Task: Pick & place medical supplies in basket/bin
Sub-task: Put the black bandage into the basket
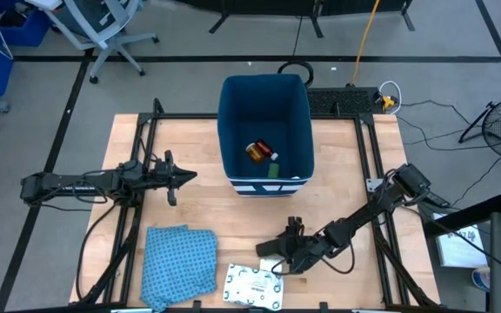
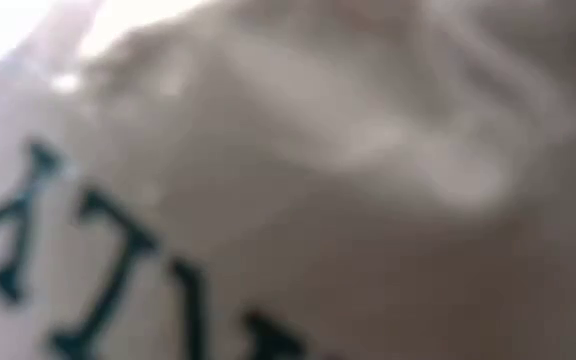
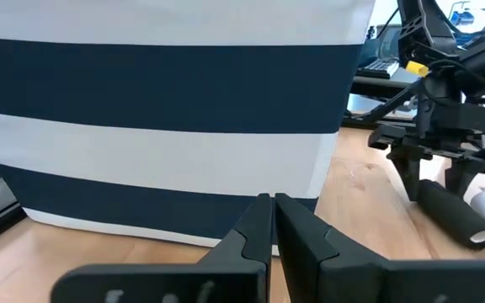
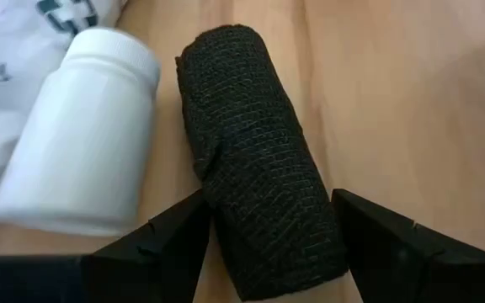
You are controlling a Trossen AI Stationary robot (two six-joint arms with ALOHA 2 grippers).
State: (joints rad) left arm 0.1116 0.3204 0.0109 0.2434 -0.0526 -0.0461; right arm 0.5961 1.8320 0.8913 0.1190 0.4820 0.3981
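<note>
We are straddling the black bandage roll (image 4: pixel 255 160) with our right gripper (image 4: pixel 268 244), fingers apart on either side; a white bottle (image 4: pixel 78 135) lies just beside. Next we are probably closing and carrying to the bin (image 1: pixel 264 96) ahead.

the bin (image 1: pixel 264 113) is dark blue with white stripes low on one side. the cloth (image 1: pixel 179 261) is blue with a fine dotted pattern. the pouch (image 1: pixel 253 286) is white with green print. the roll (image 4: pixel 255 210) is black, the bottle (image 4: pixel 78 168) plain white.
</note>
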